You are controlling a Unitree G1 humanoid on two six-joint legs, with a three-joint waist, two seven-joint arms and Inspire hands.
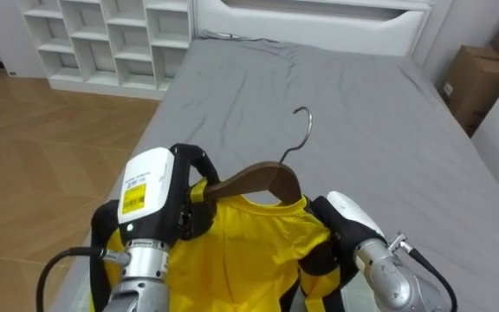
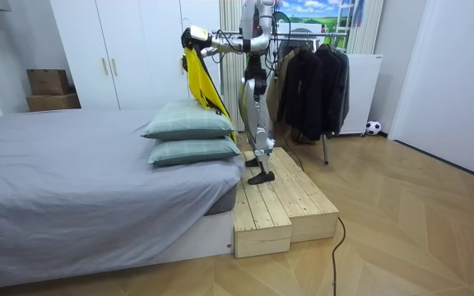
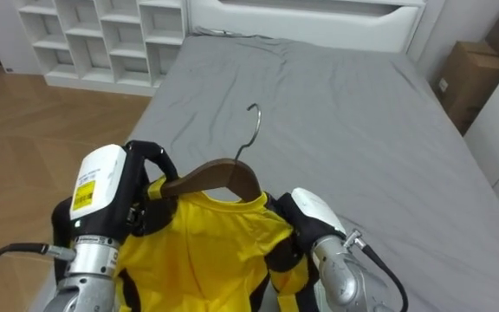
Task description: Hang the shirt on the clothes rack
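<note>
The left hand (image 1: 158, 195) curls round one end of the wooden hanger (image 1: 258, 179). The right hand (image 1: 345, 221) grips the shoulder of the yellow shirt (image 1: 241, 243) hung between them. Best to keep both hands level and the hook upright beyond the fingers when turning to the rack (image 2: 326, 145) behind.

Yellow shirt (image 1: 232, 247), brown hanger (image 1: 258, 178), grey bed sheet (image 1: 353, 104)

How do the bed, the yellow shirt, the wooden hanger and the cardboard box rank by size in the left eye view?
1. bed
2. yellow shirt, enlarged by nearness
3. cardboard box and wooden hanger look alike in extent; the hanger is near, the box far, so unranked
</note>
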